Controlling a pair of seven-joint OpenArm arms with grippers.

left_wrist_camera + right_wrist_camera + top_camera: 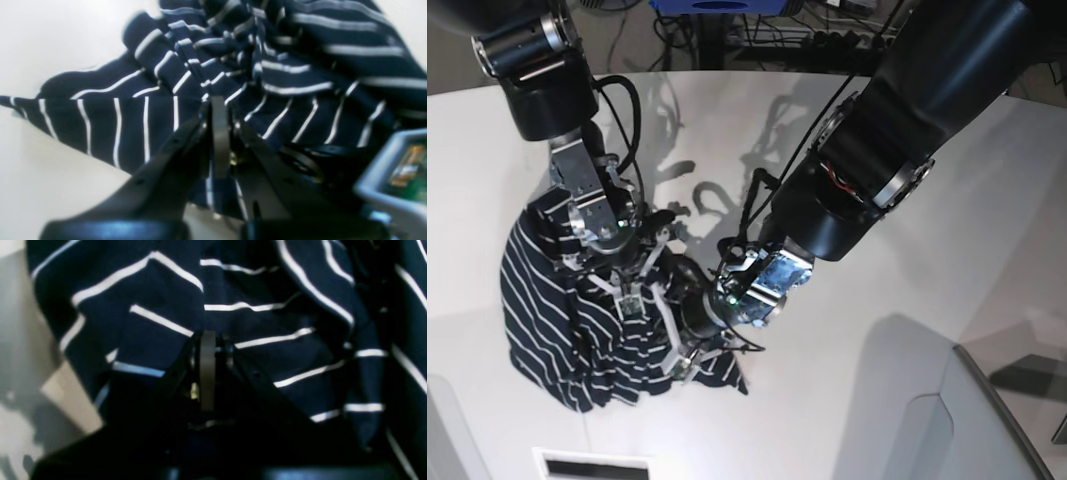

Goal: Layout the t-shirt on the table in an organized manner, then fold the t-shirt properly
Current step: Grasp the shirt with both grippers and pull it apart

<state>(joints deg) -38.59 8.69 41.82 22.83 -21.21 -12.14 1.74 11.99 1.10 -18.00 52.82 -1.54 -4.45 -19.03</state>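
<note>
**Striped shirt bunched at the counter's left, both jaws pinching cloth**

Toward the left side of the white counter [847, 400] in the base view, the t-shirt [567, 330] lies in a crumpled heap, navy with thin white stripes, its folds gathered up toward the middle where the two arms meet. Part of it lies under the right gripper [210, 340], whose jaws are drawn together on a pinch of striped fabric; the wrist view shows cloth lying on the counter all around them. Just beside it, the left gripper [218, 110] has its jaws closed narrowly on another fold of the same shirt, with pleats radiating out from the pinch. A flat, striped flap spreads to the left of that grip onto the bare counter. Behind the counter's curved far edge, cables [757, 30] hang in a tangle.
</note>
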